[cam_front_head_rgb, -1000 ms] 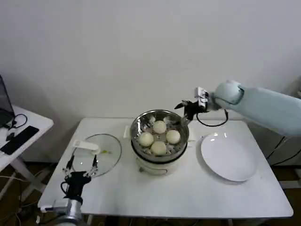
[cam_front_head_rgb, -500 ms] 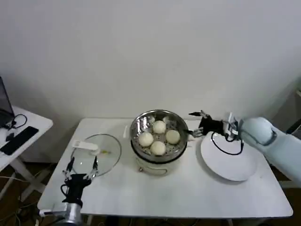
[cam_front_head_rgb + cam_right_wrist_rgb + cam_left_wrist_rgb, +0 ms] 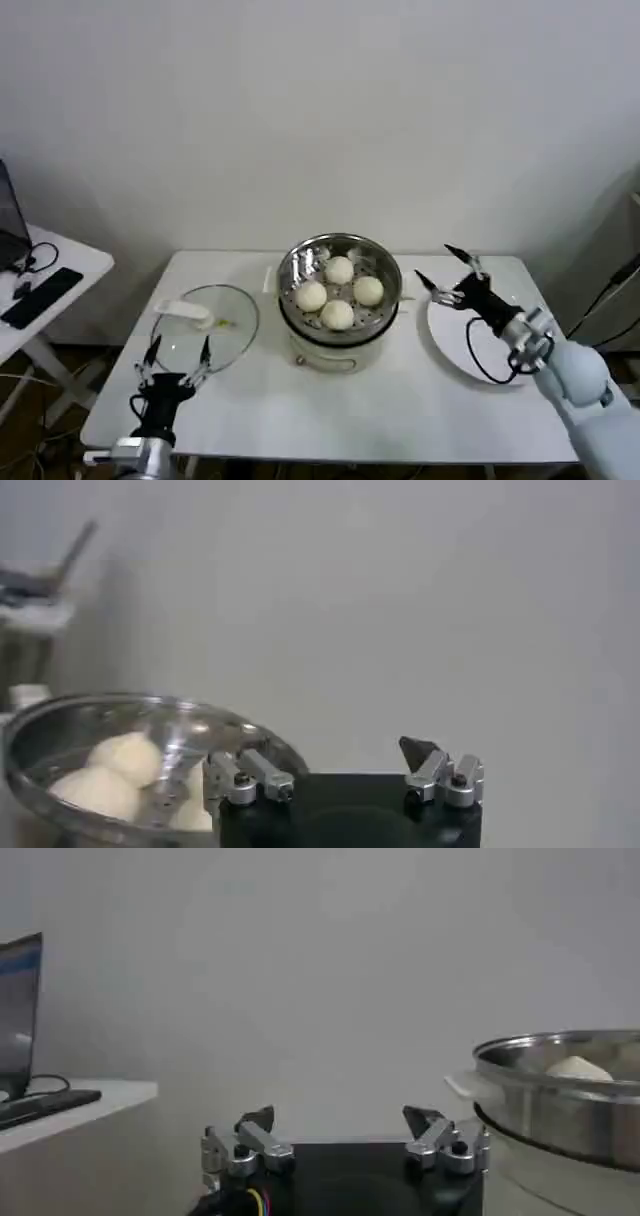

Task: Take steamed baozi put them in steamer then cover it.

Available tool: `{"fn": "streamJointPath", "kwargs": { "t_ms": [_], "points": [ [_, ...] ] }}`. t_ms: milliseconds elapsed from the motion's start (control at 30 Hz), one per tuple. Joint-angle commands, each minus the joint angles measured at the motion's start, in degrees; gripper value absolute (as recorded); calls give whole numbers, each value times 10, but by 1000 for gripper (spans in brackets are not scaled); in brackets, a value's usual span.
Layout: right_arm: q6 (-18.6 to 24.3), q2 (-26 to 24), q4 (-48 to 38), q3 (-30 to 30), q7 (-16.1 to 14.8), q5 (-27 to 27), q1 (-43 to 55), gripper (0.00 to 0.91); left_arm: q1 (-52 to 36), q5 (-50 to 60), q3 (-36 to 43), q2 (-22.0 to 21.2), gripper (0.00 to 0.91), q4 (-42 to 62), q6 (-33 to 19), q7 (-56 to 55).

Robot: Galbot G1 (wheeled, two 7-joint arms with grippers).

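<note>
Stainless-steel steamer point(image 3: 339, 290) sits mid-surface on its white cooker base point(image 3: 335, 352), and I count all four steamed baozi point(image 3: 338, 293) inside it, so loading looks complete in my judgement. Beside the steamer, on my left-arm side, the glass cover point(image 3: 205, 328) lies flat on the surface point(image 3: 400, 405), handle up, presumably parked there to keep the basket clear for loading. Left end effector point(image 3: 176, 352) hovers just short of the cover, fingers spread wide, holding nothing. Right end effector point(image 3: 446, 274) hangs over the white plate point(image 3: 480, 335) beside the steamer, also spread and empty. Covering remains outstanding.
</note>
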Motion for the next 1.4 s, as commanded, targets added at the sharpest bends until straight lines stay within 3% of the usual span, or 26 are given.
{"fn": "streamJointPath", "kwargs": {
  "t_ms": [33,433,1400],
  "points": [
    [89,233,59,192,54,-74,-204,907,1,14,-9,5,907,5,-9,39],
    [110,299,69,188,35,-71,-254,907,-2,30,-13,8,907,10,6,64],
    [125,310,62,182,11,-47,-276,907,3,28,-19,2,907,7,-2,60]
  ]
}}
